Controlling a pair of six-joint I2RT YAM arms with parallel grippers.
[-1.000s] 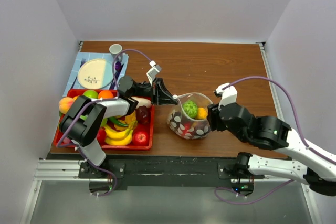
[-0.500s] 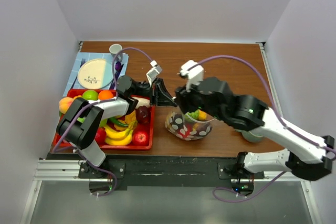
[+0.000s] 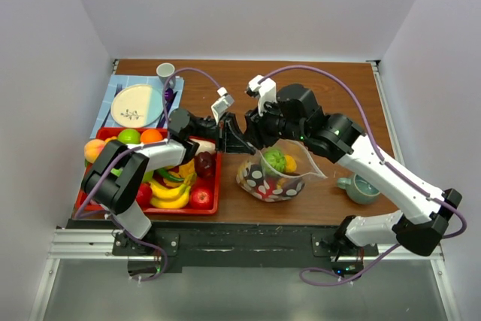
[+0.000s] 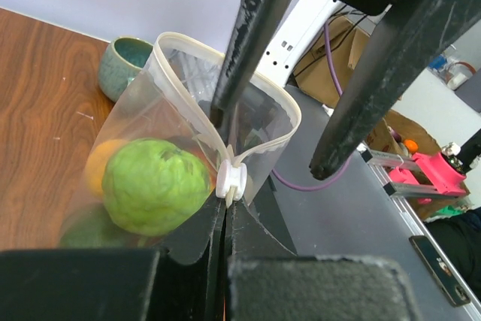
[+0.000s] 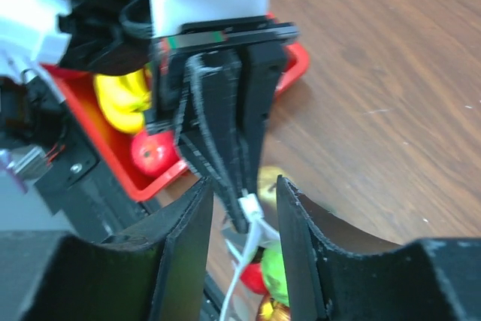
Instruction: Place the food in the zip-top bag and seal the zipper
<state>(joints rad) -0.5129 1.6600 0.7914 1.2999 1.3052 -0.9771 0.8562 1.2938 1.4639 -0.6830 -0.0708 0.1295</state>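
Wooden table (image 3: 237, 73), pale lavender walls (image 3: 248, 5)

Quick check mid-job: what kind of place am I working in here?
Likely a lab test cell: white panels box in the wooden table, with a power strip and a cardboard box beyond.

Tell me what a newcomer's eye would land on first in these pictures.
The clear polka-dot bag at centre, a green fruit showing inside. The left gripper pinches its mouth edge while the open right gripper straddles that same spot. Near the left arm sits a red tray heaped with bright fruit.
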